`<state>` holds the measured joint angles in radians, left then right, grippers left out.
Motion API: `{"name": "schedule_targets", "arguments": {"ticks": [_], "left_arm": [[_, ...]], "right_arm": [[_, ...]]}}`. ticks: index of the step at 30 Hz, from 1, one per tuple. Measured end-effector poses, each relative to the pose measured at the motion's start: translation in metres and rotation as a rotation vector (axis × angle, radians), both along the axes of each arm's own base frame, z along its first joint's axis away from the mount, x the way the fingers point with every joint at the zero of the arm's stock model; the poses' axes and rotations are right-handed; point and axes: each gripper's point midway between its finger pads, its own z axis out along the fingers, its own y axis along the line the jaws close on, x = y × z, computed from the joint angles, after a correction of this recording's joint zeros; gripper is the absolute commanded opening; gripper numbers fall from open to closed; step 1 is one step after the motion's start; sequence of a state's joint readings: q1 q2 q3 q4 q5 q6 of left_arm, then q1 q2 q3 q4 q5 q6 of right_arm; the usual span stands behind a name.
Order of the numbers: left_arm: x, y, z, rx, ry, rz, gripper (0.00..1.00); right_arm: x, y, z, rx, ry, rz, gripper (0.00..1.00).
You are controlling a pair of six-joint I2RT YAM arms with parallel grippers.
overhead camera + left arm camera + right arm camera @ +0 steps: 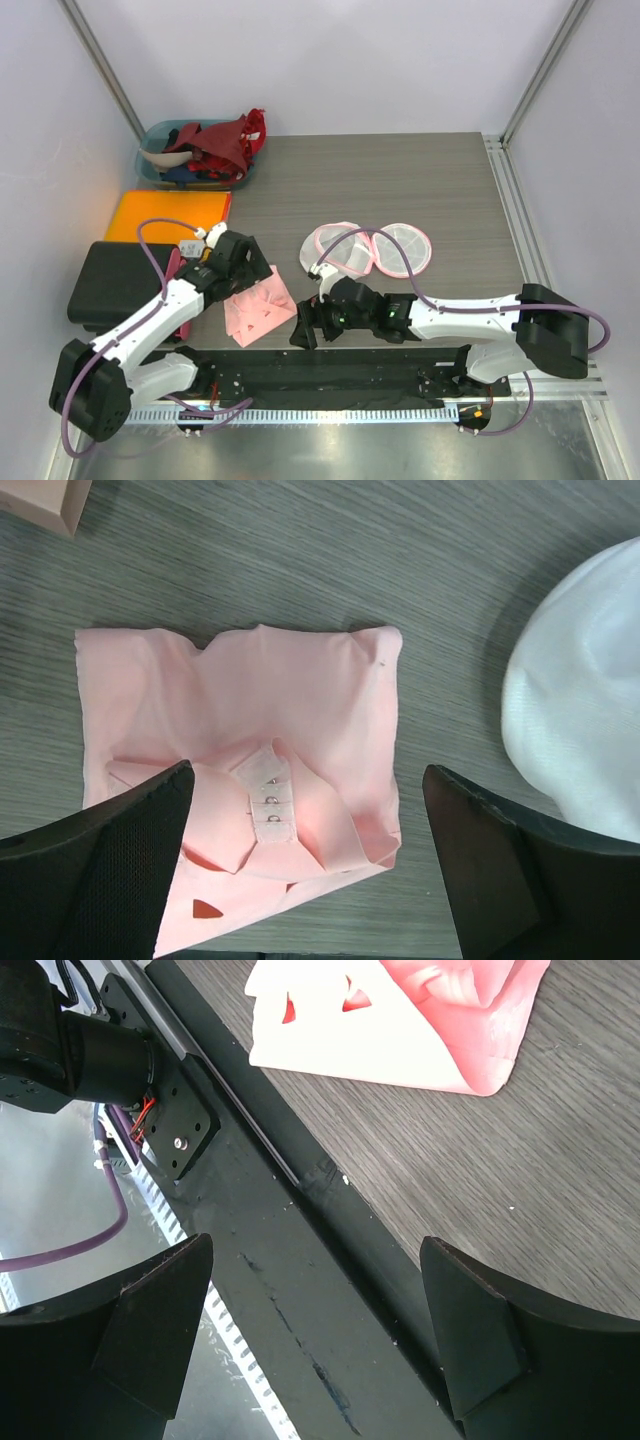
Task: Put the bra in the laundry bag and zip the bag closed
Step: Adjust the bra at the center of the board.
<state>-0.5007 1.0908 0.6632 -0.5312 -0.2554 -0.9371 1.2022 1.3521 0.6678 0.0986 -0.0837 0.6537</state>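
The pink bra (258,306) lies folded on the table near the front edge. In the left wrist view the bra (240,730) shows its hook clasp (268,802). The laundry bag (372,248) lies open as two round white mesh halves with pink trim, behind and to the right of the bra; part of it shows in the left wrist view (580,710). My left gripper (255,275) is open and hovers over the bra, and its own view (310,870) shows it empty. My right gripper (303,332) is open and empty over the black base rail (300,1290), with the bra's edge (400,1020) ahead.
A teal bin of clothes (195,150) stands at the back left. An orange flat sheet (170,215) and a black box (115,280) lie along the left side. A corner of a pinkish box (45,500) shows in the left wrist view.
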Motion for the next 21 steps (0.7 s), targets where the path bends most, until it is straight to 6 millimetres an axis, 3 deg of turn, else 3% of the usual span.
{"name": "schedule_targets", "arguments": {"ticks": [5,7,13,14,16,17,19,21], "left_arm": [[-0.004,0.001,0.014,-0.027,-0.042,-0.001,0.92],[-0.003,0.004,0.015,-0.022,-0.048,0.010,0.84],[0.007,0.009,0.009,-0.020,-0.028,0.061,0.35],[0.011,0.008,0.008,-0.019,-0.026,0.066,0.20],[0.021,0.008,0.003,-0.001,-0.012,0.074,0.11],[0.026,0.008,0.000,0.011,0.001,0.076,0.07],[0.038,0.010,-0.007,0.043,0.030,0.089,0.00],[0.049,0.011,-0.015,0.073,0.063,0.103,0.00]], "right_arm": [[0.000,0.001,0.001,0.004,0.001,0.003,0.90],[-0.001,0.001,0.001,0.005,0.001,0.004,0.90],[-0.002,0.000,-0.001,0.011,0.007,0.007,0.89],[-0.003,-0.001,-0.003,0.010,0.010,0.007,0.88],[-0.004,-0.003,-0.008,0.003,0.019,0.004,0.82],[-0.005,-0.005,-0.010,0.000,0.024,0.003,0.71],[-0.008,-0.006,-0.014,-0.004,0.034,0.001,0.61],[-0.008,-0.004,-0.017,-0.005,0.027,-0.009,0.47]]}}
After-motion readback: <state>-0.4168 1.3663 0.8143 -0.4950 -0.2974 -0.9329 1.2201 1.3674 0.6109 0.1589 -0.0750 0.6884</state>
